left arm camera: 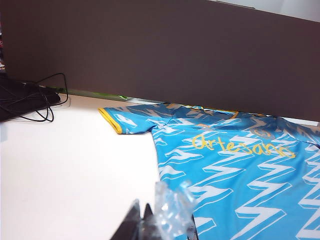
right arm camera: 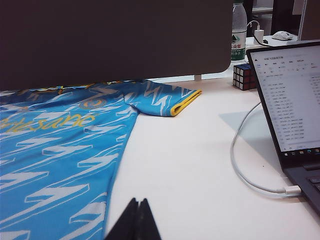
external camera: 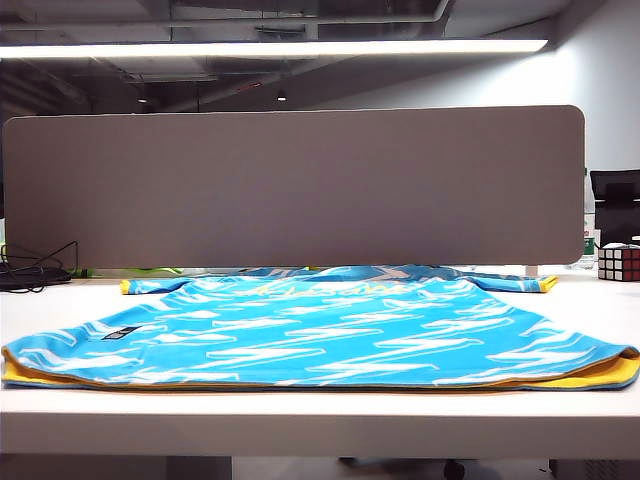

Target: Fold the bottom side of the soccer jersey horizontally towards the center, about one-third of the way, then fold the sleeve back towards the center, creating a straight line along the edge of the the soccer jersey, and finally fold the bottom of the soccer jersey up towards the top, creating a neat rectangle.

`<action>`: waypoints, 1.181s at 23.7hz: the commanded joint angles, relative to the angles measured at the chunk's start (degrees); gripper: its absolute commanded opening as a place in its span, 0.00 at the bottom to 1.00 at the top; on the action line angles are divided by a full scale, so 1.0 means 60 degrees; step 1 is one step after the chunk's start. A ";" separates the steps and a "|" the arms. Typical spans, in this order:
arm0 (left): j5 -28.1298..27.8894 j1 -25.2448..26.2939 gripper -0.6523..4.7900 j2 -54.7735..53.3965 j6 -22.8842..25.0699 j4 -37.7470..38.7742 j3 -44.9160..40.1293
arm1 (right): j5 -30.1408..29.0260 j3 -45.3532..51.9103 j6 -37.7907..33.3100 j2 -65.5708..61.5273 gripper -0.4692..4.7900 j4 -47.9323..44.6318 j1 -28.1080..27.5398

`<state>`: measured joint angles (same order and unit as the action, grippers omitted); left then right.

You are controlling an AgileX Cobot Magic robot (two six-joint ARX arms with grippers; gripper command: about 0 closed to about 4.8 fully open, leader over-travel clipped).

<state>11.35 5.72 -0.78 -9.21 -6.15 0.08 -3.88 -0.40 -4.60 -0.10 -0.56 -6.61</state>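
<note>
The soccer jersey [external camera: 320,330] lies flat on the white table [external camera: 300,420], sky-blue with white jagged streaks. The bottom of the soccer jersey [external camera: 320,384], its yellow-lined hem, runs along the table's front edge. Both sleeves [external camera: 150,286] [external camera: 520,282] spread out at the back. In the left wrist view my left gripper [left arm camera: 141,202] is shut and empty, just off the jersey [left arm camera: 240,170] side edge, with a bit of crinkled clear plastic [left arm camera: 172,210] on it. My right gripper [right arm camera: 139,200] is shut and empty beside the jersey [right arm camera: 60,150] opposite edge. Neither gripper shows in the exterior view.
A grey partition [external camera: 300,185] stands behind the table. Black cables [left arm camera: 30,100] lie at the back left. On the right are an open laptop [right arm camera: 290,100] with a white cable [right arm camera: 245,170], a Rubik's cube [right arm camera: 243,76] and a water bottle [right arm camera: 239,35].
</note>
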 commanded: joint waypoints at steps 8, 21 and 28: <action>0.0047 0.0018 0.11 0.0004 -0.0113 0.0215 0.0058 | 0.0007 0.0058 0.0015 0.0018 0.08 -0.0168 0.0004; 0.1195 0.0044 0.11 -0.2160 -0.4171 0.2018 0.1184 | -0.2269 -0.1162 -0.3129 -0.0342 0.08 0.2244 0.0000; 0.2109 0.0044 0.11 -0.7391 -0.1851 0.1993 0.3668 | -0.2375 -0.3195 -0.2226 -0.4488 0.08 0.2991 0.0000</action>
<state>22.55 5.82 -42.24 -23.59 6.39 20.21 -17.76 -17.26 -20.69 -23.14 16.29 -6.61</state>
